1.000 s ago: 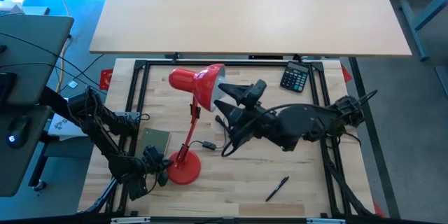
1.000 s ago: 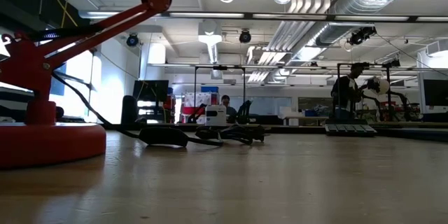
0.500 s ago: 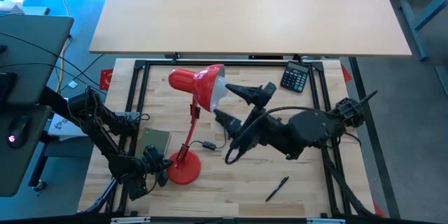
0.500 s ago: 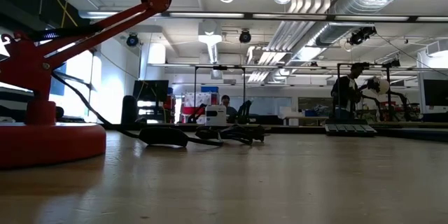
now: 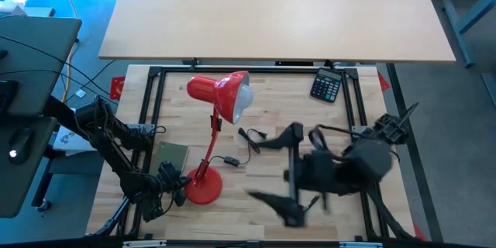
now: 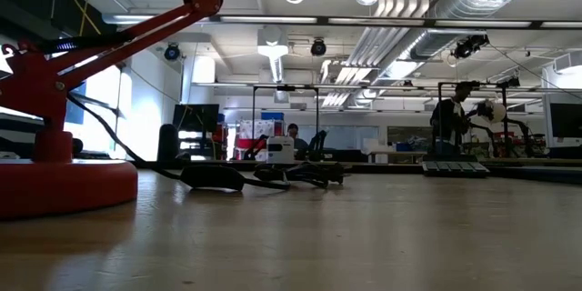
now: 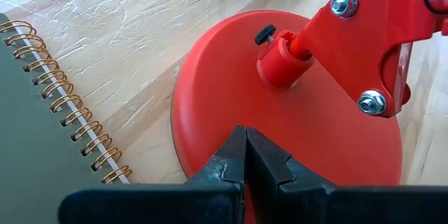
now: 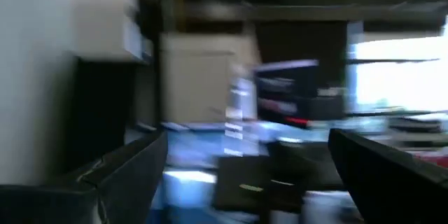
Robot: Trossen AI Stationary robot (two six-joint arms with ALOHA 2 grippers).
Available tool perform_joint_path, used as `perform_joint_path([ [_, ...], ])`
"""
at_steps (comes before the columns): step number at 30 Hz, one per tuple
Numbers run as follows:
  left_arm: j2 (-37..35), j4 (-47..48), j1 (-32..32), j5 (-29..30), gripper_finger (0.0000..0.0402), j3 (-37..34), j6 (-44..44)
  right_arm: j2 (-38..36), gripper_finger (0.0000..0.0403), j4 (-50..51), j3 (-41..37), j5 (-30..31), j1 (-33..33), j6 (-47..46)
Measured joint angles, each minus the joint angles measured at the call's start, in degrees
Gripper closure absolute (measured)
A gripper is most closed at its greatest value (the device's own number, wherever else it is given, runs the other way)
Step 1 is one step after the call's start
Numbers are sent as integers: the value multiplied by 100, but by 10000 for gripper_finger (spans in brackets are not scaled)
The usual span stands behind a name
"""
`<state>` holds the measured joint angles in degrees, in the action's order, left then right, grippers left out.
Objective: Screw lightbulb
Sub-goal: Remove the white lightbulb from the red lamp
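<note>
Hidden or unclear: the right gripper (image 5: 273,172) shows only as a dark blur in the high view, and its wrist view is smeared into room shapes, so nothing it might touch can be made out there. The black pen is only partly visible beside the blurred arm.
Low view: only the lamp's base, lower arm and cord (image 6: 214,177) show; neither gripper appears, and a person (image 6: 450,123) stands far off in the room.
Lightbulb (image 5: 244,97): sits in the mouth of the red lamp shade (image 5: 221,93), a small white dome at its open end; its base is hidden inside the shade.
Lightbulb axis: runs along the shade's own axis, the rounded end facing out toward the calculator (image 5: 327,86) side, base toward the shade's closed end.
Red lamp (image 5: 209,136): stands on its round base (image 5: 203,186), arm slanting up to the shade.
Right arm: stretched high over the table, well apart from the lamp shade, on the near side of it and beyond the lamp's cord.
Right gripper state: released, its two fingers (image 8: 119,175) spread wide with nothing between them.
Left arm: folded beside the lamp base, next to the green spiral notebook (image 5: 172,157).
Left gripper (image 7: 245,161): clenched, fingertips pressed together just above the lamp base's edge, with nothing between them.
</note>
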<state>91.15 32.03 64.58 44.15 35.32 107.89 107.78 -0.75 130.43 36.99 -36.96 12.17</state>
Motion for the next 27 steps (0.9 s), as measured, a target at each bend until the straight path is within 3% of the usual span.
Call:
perform_joint_path([
  [3,2,-2,2,50,401,-6,3,41,13,-380,0,-556,-10,-1195],
  [9,2,4,2,54,401,-6,-52,76,13,-1313,-3,-306,123,-2715],
  [15,2,4,2,73,401,-3,-54,-23,13,-1339,-9,2264,111,-2583],
  [19,2,9,0,73,401,-3,-56,-329,13,-1131,9,3449,-151,-2300],
  [23,2,9,0,73,401,-1,-53,-397,13,-13,13,4140,-398,-3410],
  [27,2,7,0,73,401,-1,77,-460,13,2581,-11,3813,-322,-5967],
])
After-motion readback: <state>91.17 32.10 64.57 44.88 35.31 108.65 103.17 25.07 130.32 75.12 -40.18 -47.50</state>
